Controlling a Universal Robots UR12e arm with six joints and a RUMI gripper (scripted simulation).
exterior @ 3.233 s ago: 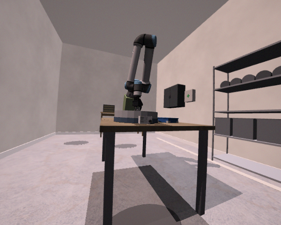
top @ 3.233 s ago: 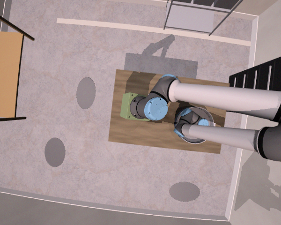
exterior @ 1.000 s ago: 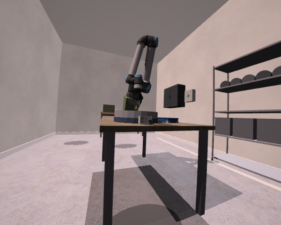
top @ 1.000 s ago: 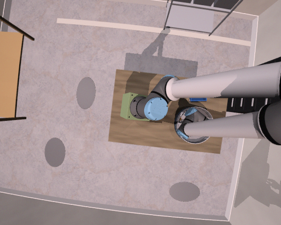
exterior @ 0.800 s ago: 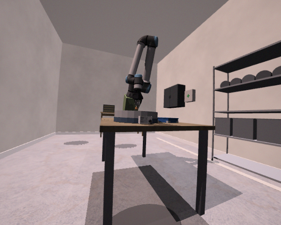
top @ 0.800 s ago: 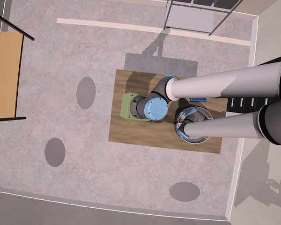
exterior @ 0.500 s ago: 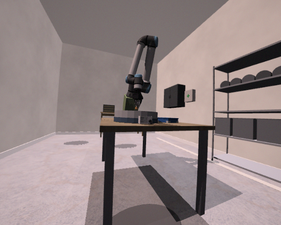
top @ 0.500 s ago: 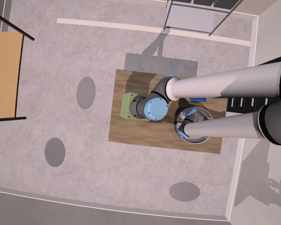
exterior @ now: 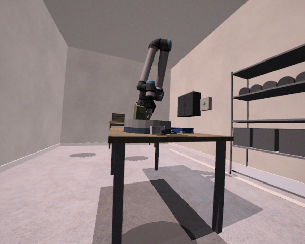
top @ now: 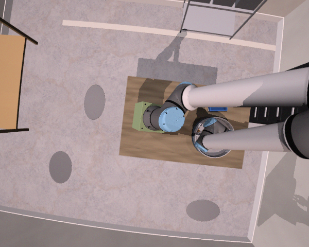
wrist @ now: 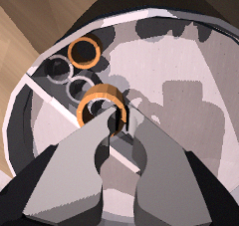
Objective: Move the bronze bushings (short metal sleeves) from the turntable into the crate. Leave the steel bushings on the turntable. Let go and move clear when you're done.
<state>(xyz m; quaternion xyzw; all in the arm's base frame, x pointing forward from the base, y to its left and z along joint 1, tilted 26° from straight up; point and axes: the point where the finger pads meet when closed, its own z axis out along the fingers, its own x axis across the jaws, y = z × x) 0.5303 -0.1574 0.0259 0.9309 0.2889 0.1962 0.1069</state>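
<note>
My gripper [exterior: 150,115] [wrist: 122,107] is shut on the wall of a bronze bushing [exterior: 148,117] [wrist: 101,91], which hangs above the turntable [top: 216,154] [exterior: 147,123] [wrist: 149,62]. In the wrist view, another bronze bushing [wrist: 70,53] stands near the turntable's rim. Steel bushings stand close by: one [wrist: 58,56] beside that bronze bushing, another [wrist: 67,90] nearer the held one. A further pale ring shows through the held bushing. The blue crate [top: 217,110] [exterior: 184,129] is on the table beside the turntable; its inside is mostly hidden. The arm hides my fingertips in the top view.
A pale straight bar [wrist: 55,98] crosses the turntable beside the bushings. The turntable has a raised rim. The green base block [top: 137,117] [exterior: 139,111] stands at the table's other end. A small grey box [exterior: 155,129] sits at the turntable's front.
</note>
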